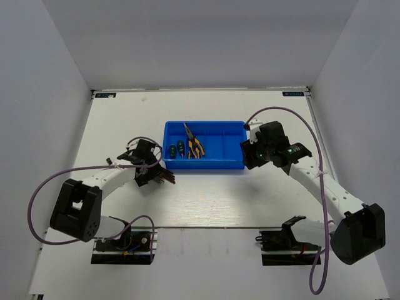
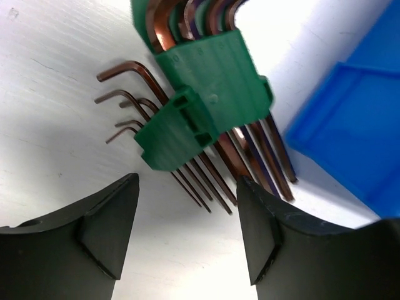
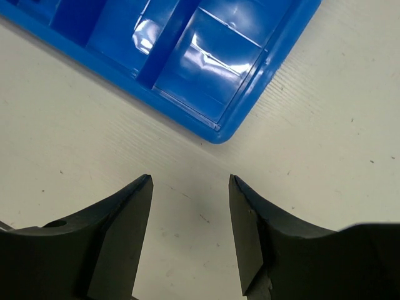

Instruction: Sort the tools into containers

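The blue tray (image 1: 234, 166) lies mid-table. In its left compartments lie two green-handled screwdrivers (image 1: 176, 149) and yellow-and-black pliers (image 1: 194, 145). The hex key set (image 2: 200, 112), dark reddish keys in a green holder, lies on the table just left of the tray's near left corner (image 2: 350, 131); it also shows in the top view (image 1: 164, 177). My left gripper (image 2: 187, 206) is open and empty, just short of the keys' long ends. My right gripper (image 3: 190, 200) is open and empty over bare table beside the tray's right near corner (image 3: 219, 134).
White walls close the table on the left, back and right. The tray's right compartments (image 1: 228, 145) hold nothing. Purple cables (image 1: 37, 194) loop from both arms near the table's front corners.
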### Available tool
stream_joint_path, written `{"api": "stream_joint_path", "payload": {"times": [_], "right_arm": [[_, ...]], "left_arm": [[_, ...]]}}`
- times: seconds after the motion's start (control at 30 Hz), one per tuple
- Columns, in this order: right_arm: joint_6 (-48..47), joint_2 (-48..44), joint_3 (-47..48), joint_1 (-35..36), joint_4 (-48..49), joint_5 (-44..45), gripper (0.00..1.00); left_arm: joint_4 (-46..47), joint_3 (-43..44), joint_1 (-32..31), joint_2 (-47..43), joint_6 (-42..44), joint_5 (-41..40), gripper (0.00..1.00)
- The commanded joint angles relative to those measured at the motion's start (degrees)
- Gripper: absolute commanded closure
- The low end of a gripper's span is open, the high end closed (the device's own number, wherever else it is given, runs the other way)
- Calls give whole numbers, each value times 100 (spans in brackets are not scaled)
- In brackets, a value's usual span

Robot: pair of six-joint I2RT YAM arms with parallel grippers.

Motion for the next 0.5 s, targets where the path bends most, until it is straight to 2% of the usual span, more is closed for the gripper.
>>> {"api": "stream_joint_path", "payload": {"times": [0.0,0.17,0.3,0.37,0.47], "right_arm": [[109,-178,-96,-162,321,-266,42],[153,-196,-104,-303,338,-380,42],[188,-205,-131,-399,330,-494,42],[197,-249,-166,-461,329,-495,42],[224,-293,-183,-566,338,-556,42]], "left_arm": [[-5,29,8,-637,66,129,26],[64,-103,8,-1229,-119,-169,27],[12,37,8,-914,-409,-319,13],[-163,212,8,-599,-584,-319,13],[-252,335,8,-456,-760,-319,6]]}}
